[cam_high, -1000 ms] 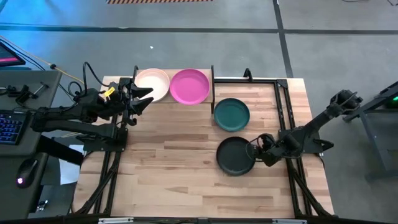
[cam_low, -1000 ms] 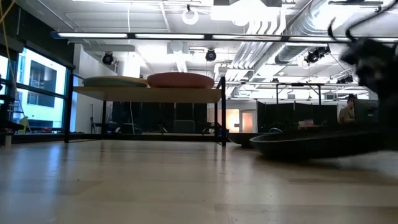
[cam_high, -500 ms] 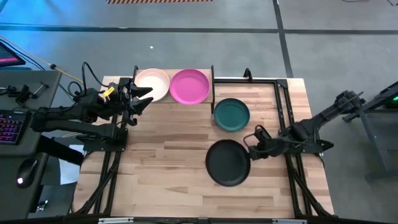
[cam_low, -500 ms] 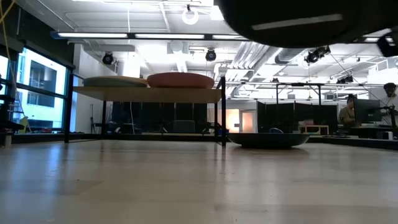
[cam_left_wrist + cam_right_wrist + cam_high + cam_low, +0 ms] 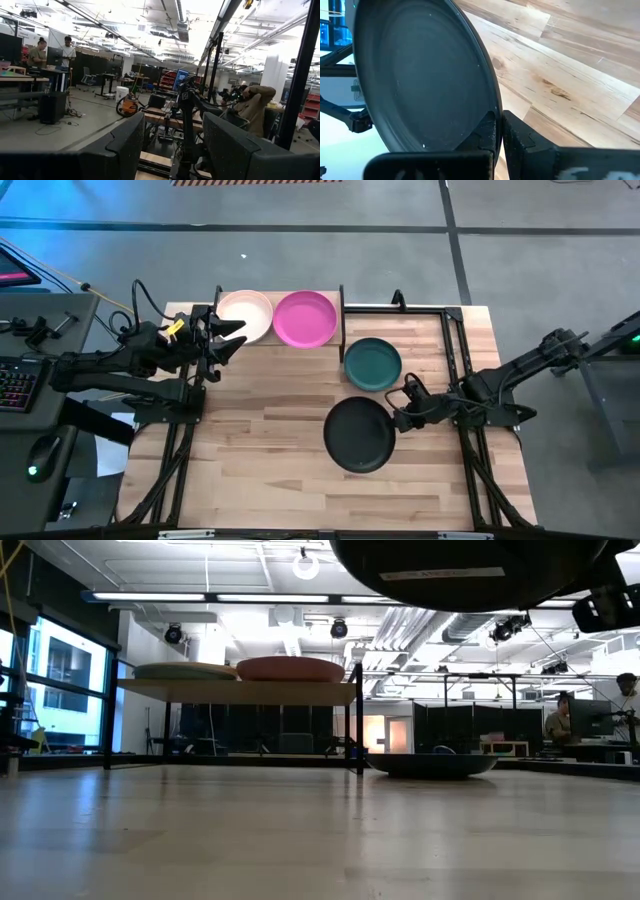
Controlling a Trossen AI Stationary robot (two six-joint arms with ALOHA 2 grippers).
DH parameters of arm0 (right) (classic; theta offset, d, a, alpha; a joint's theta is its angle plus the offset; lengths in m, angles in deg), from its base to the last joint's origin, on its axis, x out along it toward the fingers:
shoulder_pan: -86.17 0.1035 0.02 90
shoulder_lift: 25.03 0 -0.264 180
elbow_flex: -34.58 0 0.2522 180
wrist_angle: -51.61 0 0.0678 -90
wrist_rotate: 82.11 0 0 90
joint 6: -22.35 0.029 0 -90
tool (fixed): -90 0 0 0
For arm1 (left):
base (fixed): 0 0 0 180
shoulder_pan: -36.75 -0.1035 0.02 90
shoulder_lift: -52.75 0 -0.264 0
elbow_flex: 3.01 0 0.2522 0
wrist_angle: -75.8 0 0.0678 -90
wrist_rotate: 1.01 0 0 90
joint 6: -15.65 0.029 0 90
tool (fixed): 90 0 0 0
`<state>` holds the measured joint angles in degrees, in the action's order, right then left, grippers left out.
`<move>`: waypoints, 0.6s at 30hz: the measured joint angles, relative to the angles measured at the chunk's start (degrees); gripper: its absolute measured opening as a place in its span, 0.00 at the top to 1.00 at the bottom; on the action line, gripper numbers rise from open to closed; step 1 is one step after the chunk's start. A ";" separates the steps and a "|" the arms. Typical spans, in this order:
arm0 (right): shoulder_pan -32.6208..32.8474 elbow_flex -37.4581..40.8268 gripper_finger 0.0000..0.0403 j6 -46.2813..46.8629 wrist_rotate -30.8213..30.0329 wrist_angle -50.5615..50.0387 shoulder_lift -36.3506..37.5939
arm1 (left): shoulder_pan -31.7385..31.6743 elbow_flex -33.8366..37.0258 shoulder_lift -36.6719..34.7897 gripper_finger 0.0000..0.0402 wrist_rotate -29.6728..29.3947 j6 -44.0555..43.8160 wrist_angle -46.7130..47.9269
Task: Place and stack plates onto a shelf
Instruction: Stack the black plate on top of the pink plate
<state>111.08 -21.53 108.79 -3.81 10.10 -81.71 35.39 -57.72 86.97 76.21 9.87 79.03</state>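
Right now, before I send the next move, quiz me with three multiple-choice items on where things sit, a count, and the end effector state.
1. Where is the dark teal plate?
A. on the shelf
B. on the table beside the shelf
C. held by the left end effector

2. How many plates lie on the shelf?
A. two
B. none
C. four

3. What is the right end effector doing?
A. hanging open
B. resting on the shelf
C. gripping the black plate by its rim

Answers: 1 B, it sits right of the shelf post; 2 A, light pink plate and magenta plate; 3 C, the low view shows the plate lifted.
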 joint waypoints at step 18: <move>-1.23 -0.04 1.00 -1.67 0.09 8.63 -1.25 | 0.02 0.00 0.00 0.53 0.00 -0.13 0.37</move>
<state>109.85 -21.58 107.12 -3.72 18.72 -82.96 35.41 -57.72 86.97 76.21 9.74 79.40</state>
